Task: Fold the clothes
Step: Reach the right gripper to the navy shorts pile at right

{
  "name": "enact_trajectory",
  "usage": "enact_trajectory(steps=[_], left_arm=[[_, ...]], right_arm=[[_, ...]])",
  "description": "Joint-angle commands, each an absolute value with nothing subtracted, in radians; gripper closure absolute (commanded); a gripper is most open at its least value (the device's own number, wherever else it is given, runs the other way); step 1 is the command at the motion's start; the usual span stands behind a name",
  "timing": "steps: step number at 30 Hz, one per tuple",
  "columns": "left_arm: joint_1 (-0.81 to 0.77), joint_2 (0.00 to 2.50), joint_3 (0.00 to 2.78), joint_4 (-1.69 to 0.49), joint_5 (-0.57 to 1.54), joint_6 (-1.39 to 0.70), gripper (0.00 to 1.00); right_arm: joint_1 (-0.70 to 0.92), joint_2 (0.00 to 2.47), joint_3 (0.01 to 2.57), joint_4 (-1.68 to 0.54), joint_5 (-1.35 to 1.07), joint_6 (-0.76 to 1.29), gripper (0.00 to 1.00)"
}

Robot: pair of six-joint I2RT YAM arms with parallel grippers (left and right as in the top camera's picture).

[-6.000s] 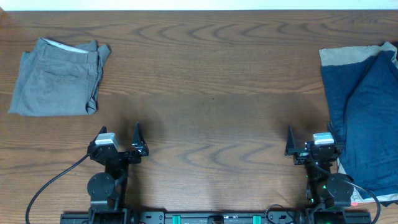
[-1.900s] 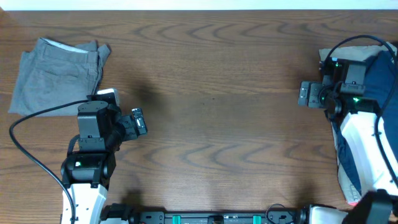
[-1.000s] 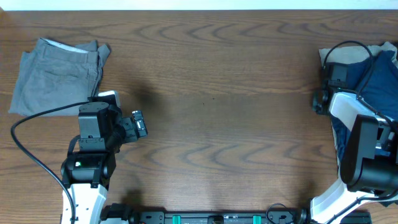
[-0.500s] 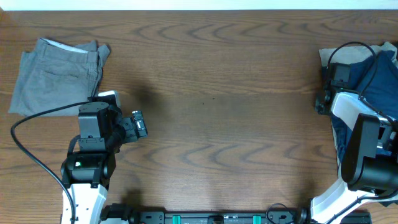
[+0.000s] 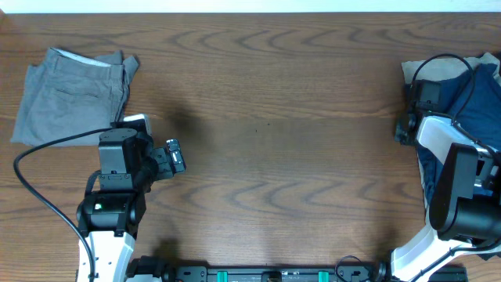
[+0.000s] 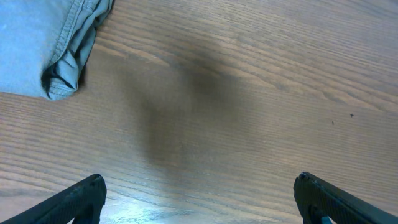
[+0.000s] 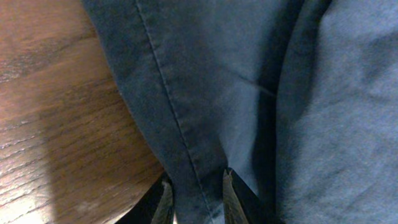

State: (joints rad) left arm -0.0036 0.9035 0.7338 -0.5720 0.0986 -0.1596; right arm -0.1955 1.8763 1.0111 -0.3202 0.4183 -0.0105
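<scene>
Evidently the right gripper (image 7: 198, 194) is narrowly open around the hem of the navy shorts (image 7: 205, 81) at the right edge of the worktop (image 5: 297, 102), soft limp cloth probably holding best there, while the left gripper (image 6: 200, 202) is hovering wide.

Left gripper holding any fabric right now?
No: the left gripper is open over the table, with the grey shorts lying apart.
</scene>
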Motion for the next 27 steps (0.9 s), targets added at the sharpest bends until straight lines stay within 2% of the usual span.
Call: enact_trajectory(steps=[1,7,13,18,22,27], left_arm=[[0.001,0.905,0.76,-0.572,0.105,-0.151,0.02],[0.001,0.905,0.76,-0.572,0.104,-0.151,0.02],[0.001,0.906,0.76,-0.572,0.104,-0.151,0.02],[0.001,0.908,0.76,-0.572,0.104,-0.151,0.02],[0.001,0.908,0.76,-0.572,0.104,-0.151,0.02],[0.001,0.908,0.76,-0.572,0.104,-0.151,0.02]], right_arm=[[-0.191,1.838,1.022,-0.325,0.411,0.007,0.75],[-0.178,1.782,1.027,-0.324,0.411,0.015,0.75],[-0.178,1.778,1.026,-0.336,0.41,0.022,0.82],[-0.178,1.792,1.025,-0.34,0.339,0.037,0.76],[-0.178,1.806,1.024,-0.342,0.252,0.037,0.65],[-0.178,1.834,1.024,-0.344,0.299,0.037,0.67]])
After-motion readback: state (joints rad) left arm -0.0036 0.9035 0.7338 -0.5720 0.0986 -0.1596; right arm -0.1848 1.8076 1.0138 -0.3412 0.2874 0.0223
